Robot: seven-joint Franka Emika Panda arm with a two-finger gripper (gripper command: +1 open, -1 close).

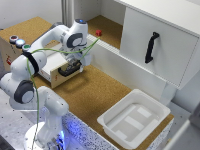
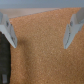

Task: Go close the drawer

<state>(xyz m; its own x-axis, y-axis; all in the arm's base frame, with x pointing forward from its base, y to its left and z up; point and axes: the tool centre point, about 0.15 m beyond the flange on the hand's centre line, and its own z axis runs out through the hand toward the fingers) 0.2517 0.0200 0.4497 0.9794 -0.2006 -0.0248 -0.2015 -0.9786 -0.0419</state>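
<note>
The drawer (image 1: 56, 75) stands pulled out of a light wood box at the exterior view's left. It has a white inside and a light wood front with a horizontal black bar handle (image 1: 67, 71). My gripper (image 1: 75, 64) hangs just in front of and slightly above that handle. In the wrist view the gripper (image 2: 40, 31) is open and empty, its two fingers (image 2: 71, 31) spread wide over the cork surface. A dark shape (image 2: 3, 57) at the edge of that view may be the handle; I cannot tell.
A white plastic tub (image 1: 132, 117) sits on the cork table (image 1: 95, 92) at the exterior view's lower right. A large white cabinet door with a vertical black handle (image 1: 151, 47) stands behind. A small red block (image 1: 98, 33) lies far back. Coloured buttons (image 1: 17, 41) sit on the box.
</note>
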